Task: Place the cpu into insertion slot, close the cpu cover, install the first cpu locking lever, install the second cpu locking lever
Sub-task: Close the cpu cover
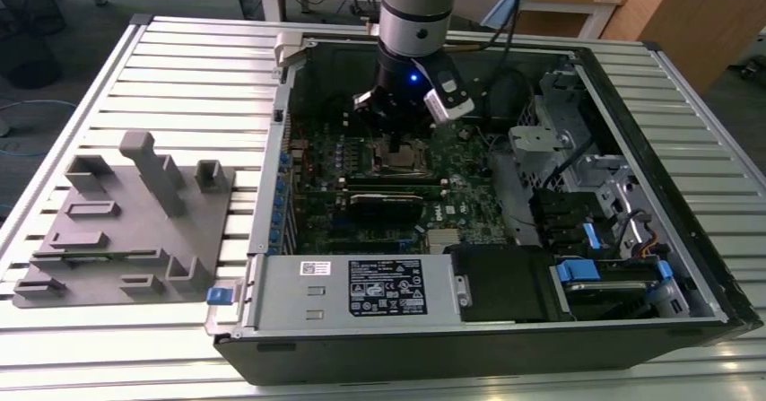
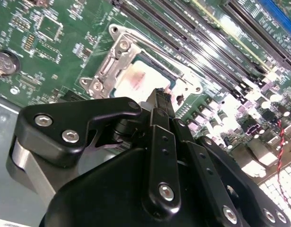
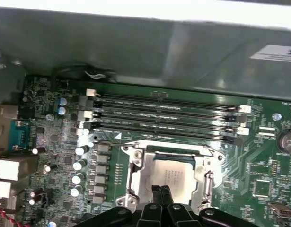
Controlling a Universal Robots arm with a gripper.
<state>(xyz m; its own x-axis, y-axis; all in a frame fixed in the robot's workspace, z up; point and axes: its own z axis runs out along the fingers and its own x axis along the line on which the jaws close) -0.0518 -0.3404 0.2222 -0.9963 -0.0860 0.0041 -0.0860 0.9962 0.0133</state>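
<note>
Gripper (image 3: 160,190): clenched, empty, poised at cover (image 3: 203,158); cpu (image 3: 171,177) seated beneath; lever (image 3: 130,176) locking judged in hand; firm hooking press needed.

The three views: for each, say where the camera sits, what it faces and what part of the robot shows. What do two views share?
Exterior view: off the arm, looking down into the open computer case; arm and gripper show.
First wrist view: on the arm, facing the circuit board; gripper tip shows.
Second wrist view: on the arm, facing the circuit board; gripper body shows.
Shared: both wrist views show the cpu beyond the gripper.
</note>
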